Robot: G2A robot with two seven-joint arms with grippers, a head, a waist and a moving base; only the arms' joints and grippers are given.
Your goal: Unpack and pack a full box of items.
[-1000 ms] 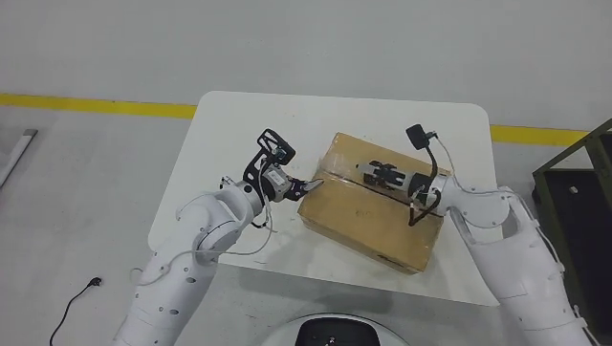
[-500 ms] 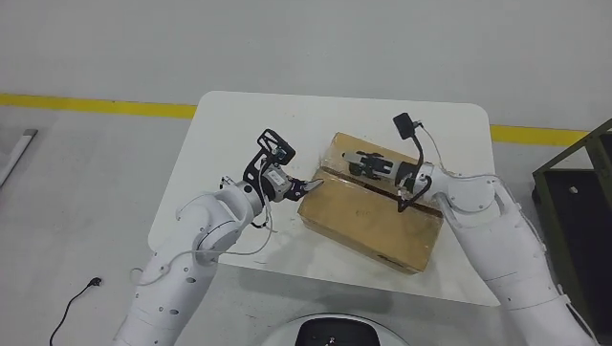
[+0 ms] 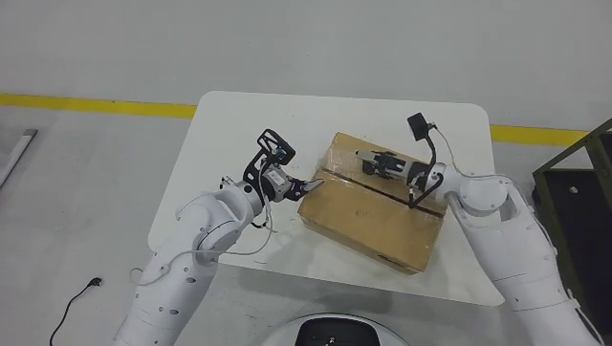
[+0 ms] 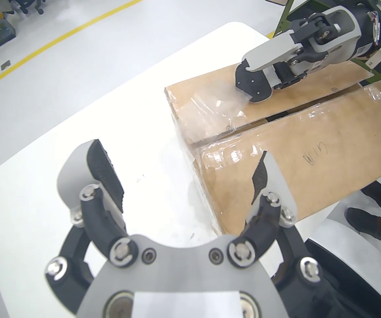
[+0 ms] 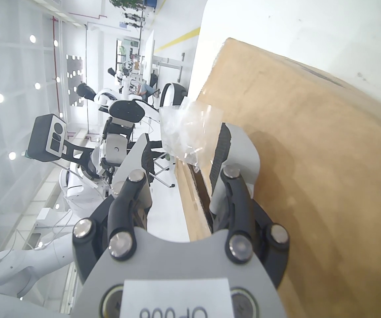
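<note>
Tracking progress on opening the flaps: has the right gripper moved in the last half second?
Yes. The right gripper has drawn back along the box top, away from its left end.

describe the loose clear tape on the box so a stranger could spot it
On the white table sits one cardboard box with a seam along its top. At the seam's end nearer the left gripper, at the tips of the right gripper, is the loose clear tape. Unlike the flat glossy tape nearby, it is crumpled and lifted.
</note>
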